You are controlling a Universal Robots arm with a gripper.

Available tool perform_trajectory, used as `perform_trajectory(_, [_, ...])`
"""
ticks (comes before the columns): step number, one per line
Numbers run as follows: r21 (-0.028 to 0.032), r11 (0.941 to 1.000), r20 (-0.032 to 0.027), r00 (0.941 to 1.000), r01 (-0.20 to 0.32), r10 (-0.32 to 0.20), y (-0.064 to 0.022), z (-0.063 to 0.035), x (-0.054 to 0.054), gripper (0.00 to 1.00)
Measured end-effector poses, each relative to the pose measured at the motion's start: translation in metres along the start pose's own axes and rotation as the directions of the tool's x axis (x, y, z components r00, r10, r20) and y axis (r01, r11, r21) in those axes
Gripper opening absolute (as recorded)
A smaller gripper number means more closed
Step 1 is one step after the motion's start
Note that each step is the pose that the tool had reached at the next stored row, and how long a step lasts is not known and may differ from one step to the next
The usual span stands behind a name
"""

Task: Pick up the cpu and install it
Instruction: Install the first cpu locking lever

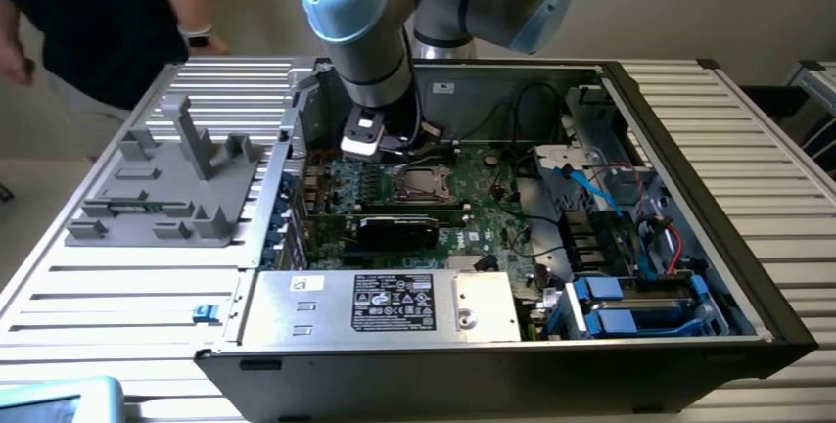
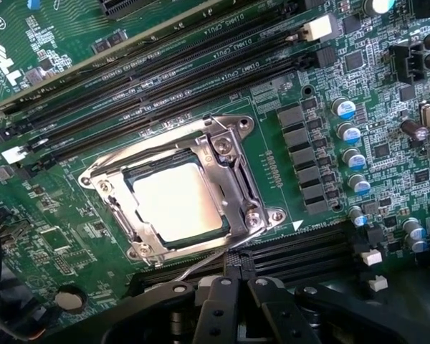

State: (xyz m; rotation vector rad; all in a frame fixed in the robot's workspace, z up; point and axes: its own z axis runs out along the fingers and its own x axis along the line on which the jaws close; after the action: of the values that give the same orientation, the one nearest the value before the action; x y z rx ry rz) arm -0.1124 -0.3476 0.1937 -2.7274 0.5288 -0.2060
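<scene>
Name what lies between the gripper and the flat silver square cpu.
Wrist view: between gripper and cpu lie the metal socket frame's rim, a wire lever, a black slot.

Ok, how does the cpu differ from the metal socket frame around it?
The cpu is a solid square with a dull silver top; the socket frame is a shinier open bracket. The cpu lies in the middle; the socket frame rings it. Both are metal, squarish and lie flat on the motherboard.
</scene>
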Motion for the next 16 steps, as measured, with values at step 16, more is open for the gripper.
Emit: perform_trajectory(16, [-0.0181, 0.9997, 0.0386, 0.9991, -0.014, 0.015, -0.0005, 0.0004, 0.0042, 0.11])
